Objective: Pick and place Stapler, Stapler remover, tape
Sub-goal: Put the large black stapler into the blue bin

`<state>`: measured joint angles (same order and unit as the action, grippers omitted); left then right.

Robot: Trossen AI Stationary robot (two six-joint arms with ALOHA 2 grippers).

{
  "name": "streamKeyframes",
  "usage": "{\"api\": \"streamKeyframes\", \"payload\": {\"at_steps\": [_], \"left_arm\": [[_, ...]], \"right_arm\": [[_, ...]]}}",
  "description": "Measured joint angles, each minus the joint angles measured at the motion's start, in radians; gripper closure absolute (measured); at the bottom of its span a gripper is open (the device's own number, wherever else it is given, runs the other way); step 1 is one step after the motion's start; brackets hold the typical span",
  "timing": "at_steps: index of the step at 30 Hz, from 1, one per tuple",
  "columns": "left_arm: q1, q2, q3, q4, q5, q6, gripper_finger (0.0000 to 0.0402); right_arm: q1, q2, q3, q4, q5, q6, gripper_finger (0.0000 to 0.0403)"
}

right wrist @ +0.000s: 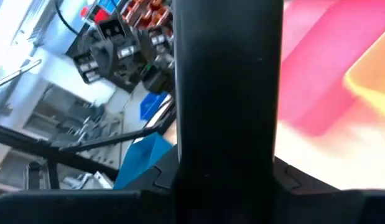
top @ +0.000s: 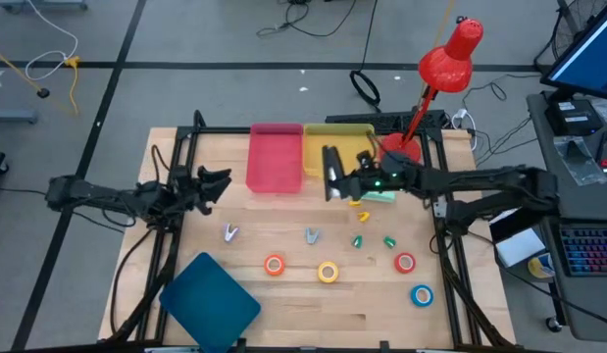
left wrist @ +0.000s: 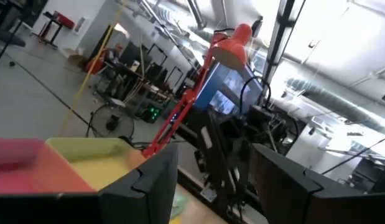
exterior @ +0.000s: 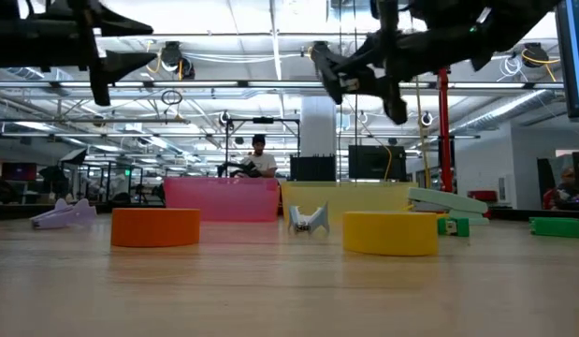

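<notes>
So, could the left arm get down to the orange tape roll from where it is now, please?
Probably yes. The left gripper hangs open and empty above the table's left side, and the orange tape roll lies flat on bare wood with nothing over it. The nearest thing, a small grey clip, lies apart from it.

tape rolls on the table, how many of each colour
orange tape roll: 1
yellow tape roll: 1
red tape roll: 1
blue tape roll: 1
total: 4
</notes>
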<state>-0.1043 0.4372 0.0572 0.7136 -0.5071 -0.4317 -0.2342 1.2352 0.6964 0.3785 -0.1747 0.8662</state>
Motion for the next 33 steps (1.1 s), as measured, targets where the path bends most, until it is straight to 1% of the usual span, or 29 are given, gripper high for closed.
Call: {"api": "streamKeyframes", "payload": {"at_steps": [2, 4, 6, 8, 13, 15, 17, 19, 22, 25, 27, 29, 33], "left_arm": [[0.0, 0.084, 0.022, 0.044, -0.002, -0.001, 0.0204], [0.0, 0.163, 0.061, 0.052, -0.002, -0.005, 0.0204], [0.0, 0.243, 0.114, 0.053, 0.0, -0.004, 0.0204], [0.0, 0.323, 0.174, 0.053, 0.002, -0.002, 0.0204], [0.0, 0.511, 0.332, 0.049, 0.002, 0.05, 0.0204], [0.0, 0.575, 0.384, 0.048, 0.003, 0.084, 0.0204], [0.0, 0.627, 0.428, 0.045, 0.003, 0.126, 0.0204], [0.0, 0.664, 0.463, 0.045, 0.003, 0.164, 0.0204], [0.0, 0.704, 0.508, 0.043, 0.003, 0.23, 0.0204], [0.0, 0.741, 0.565, 0.018, 0.003, 0.323, 0.0204], [0.0, 0.767, 0.617, -0.066, 0.002, 0.376, 0.0204], [0.0, 0.791, 0.674, -0.186, -0.004, 0.408, 0.0204], [0.0, 0.849, 0.803, -0.409, -0.057, 0.451, 0.0204]], "right_arm": [[0.009, 0.059, 0.0, 0.061, -0.026, 0.026, 0.029], [0.017, 0.114, 0.0, 0.135, -0.052, 0.054, 0.029], [0.021, 0.163, 0.005, 0.202, -0.078, 0.075, 0.029], [0.021, 0.205, 0.032, 0.223, -0.111, 0.078, 0.029], [0.02, 0.278, 0.158, 0.188, -0.194, -0.005, 0.029], [0.02, 0.293, 0.212, 0.119, -0.202, -0.046, 0.029], [0.02, 0.302, 0.263, 0.007, -0.199, -0.107, 0.029], [0.02, 0.301, 0.309, -0.141, -0.167, -0.176, 0.029], [0.02, 0.301, 0.371, -0.345, -0.08, -0.283, 0.029], [0.021, 0.301, 0.419, -0.495, -0.003, -0.379, 0.029], [0.027, 0.3, 0.44, -0.546, 0.042, -0.44, 0.029], [0.04, 0.3, 0.454, -0.587, 0.085, -0.507, 0.029], [0.076, 0.301, 0.48, -0.669, 0.189, -0.667, 0.029]]}}
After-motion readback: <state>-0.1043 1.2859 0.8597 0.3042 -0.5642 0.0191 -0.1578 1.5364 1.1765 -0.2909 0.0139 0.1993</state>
